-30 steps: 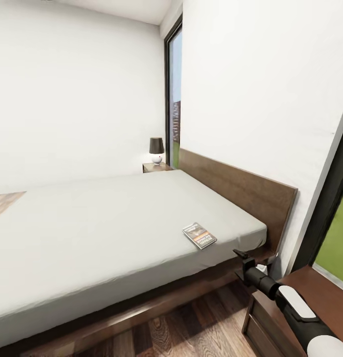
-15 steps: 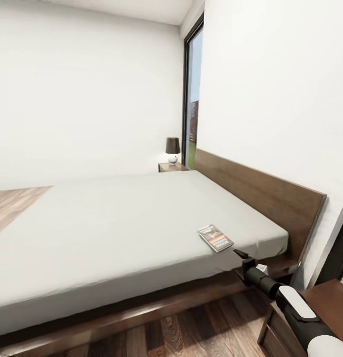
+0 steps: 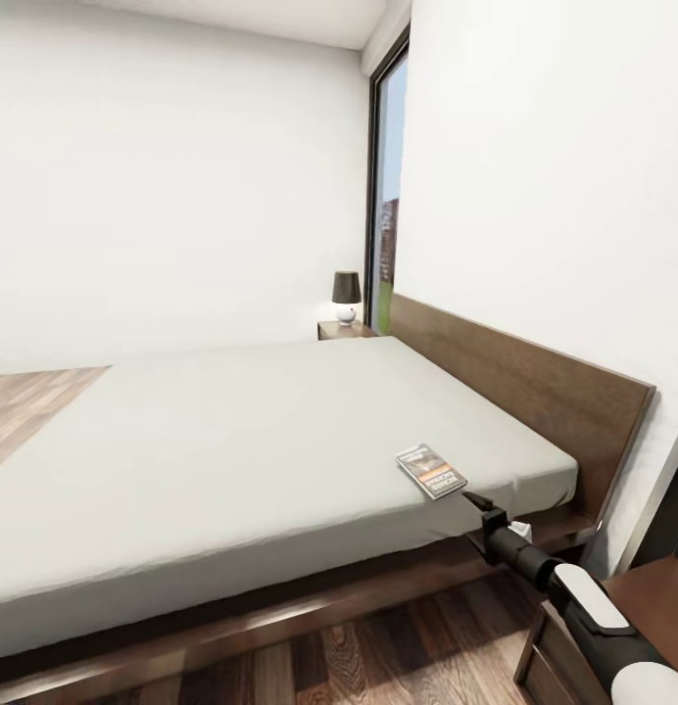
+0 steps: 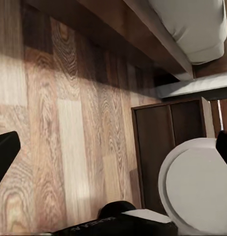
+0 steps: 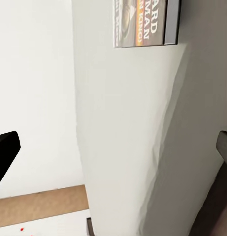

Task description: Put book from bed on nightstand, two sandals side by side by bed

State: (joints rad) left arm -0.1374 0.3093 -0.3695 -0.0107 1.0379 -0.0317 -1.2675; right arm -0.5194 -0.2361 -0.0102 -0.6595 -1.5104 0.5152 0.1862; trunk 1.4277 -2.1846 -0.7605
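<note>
Book (image 3: 431, 471) lies near the bed's (image 3: 231, 441) corner; right pincer (image 3: 484, 512), spread wide, sits just below; lift, then close on 1 edge.

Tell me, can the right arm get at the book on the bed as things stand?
Probably yes. The book lies flat near the mattress edge of the bed, and the right gripper hovers just short of it, fingers spread, with nothing between them.

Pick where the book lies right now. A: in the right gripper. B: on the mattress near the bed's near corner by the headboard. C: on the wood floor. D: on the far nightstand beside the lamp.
B: the book lies flat on the bed, with the right gripper just short of it.
</note>
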